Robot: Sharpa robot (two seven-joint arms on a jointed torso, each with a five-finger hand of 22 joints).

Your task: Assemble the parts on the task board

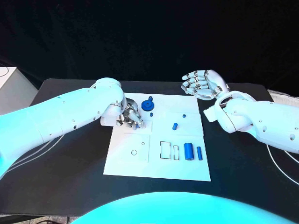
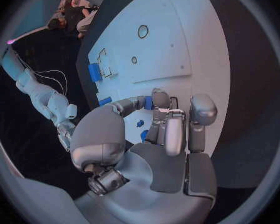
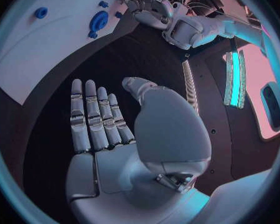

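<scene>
2 robot hands (image 1: 129, 115) (image 1: 200, 84); board (image 1: 156, 163) unlabeled.

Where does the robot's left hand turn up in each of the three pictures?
Head view: left hand over the far left corner of the board.
Left wrist view: the large hand in the middle, fingers over the board.
Right wrist view: small, beside the board.
Shared landmark: the white board.

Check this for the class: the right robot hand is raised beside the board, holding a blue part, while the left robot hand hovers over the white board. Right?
One error: the right robot hand holds nothing; the right wrist view shows its fingers straight and its palm bare. The left robot hand does hover over the white board.
</scene>
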